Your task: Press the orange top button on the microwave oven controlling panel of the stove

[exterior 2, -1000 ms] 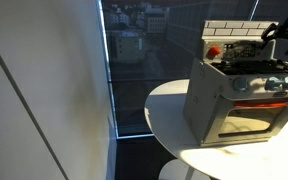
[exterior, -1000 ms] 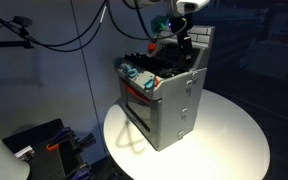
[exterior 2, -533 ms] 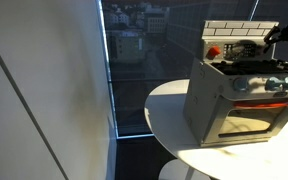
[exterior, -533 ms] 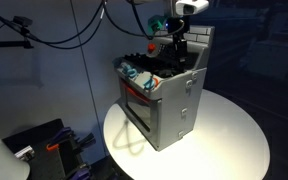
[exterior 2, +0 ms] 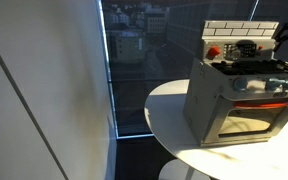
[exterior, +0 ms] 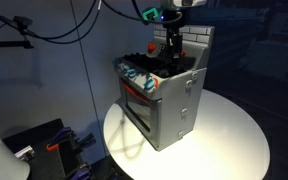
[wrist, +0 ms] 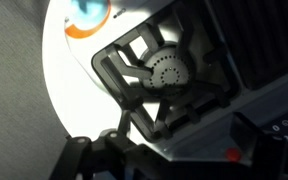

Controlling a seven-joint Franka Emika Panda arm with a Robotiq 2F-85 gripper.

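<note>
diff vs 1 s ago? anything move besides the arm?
In an exterior view the gripper has shifted sideways above the stove, toward the picture's left, and seems a little higher over the burners. Nothing was taken hold of or let go. The stove and the round white table stayed put.

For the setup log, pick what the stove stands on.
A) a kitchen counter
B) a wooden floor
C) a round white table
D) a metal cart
C: in an exterior view the grey stove stands on a round white table, whose curved edge shows around the base.
</note>
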